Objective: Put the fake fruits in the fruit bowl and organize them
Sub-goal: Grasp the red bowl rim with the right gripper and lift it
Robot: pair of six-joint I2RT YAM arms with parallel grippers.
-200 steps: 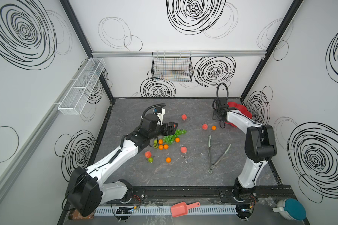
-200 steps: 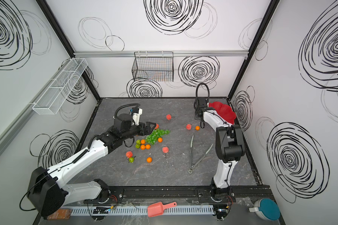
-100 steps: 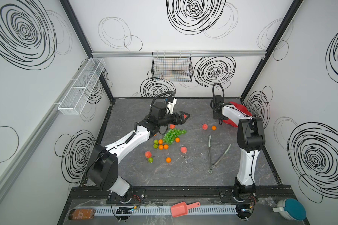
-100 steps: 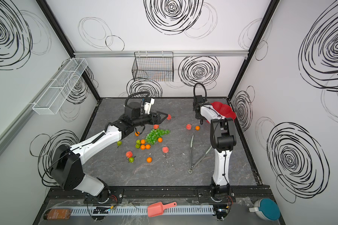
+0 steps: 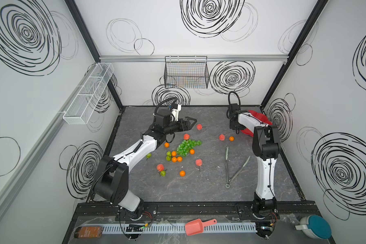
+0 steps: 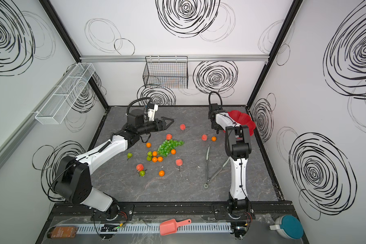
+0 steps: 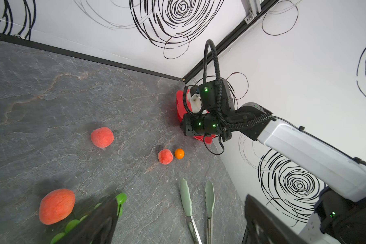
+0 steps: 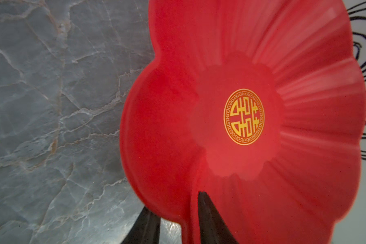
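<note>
Fingers of left gripper [image 5: 191,122] apart, empty, raised over tabletop [image 5: 178,190] in both top views; fake fruits [image 5: 187,146] scattered mid-tabletop; fruit bowl [image 5: 260,116] tilted at far right corner.
Left wrist view: three peaches [image 7: 102,137], small orange [image 7: 179,153], green tongs [image 7: 186,200] lying on tabletop.
Right wrist view: right gripper [image 8: 175,202] fingers pinch fruit bowl rim, one inside, one underneath.

Left claw [image 5: 191,123] swung rearward, away from the fake fruits [image 5: 185,147].
</note>
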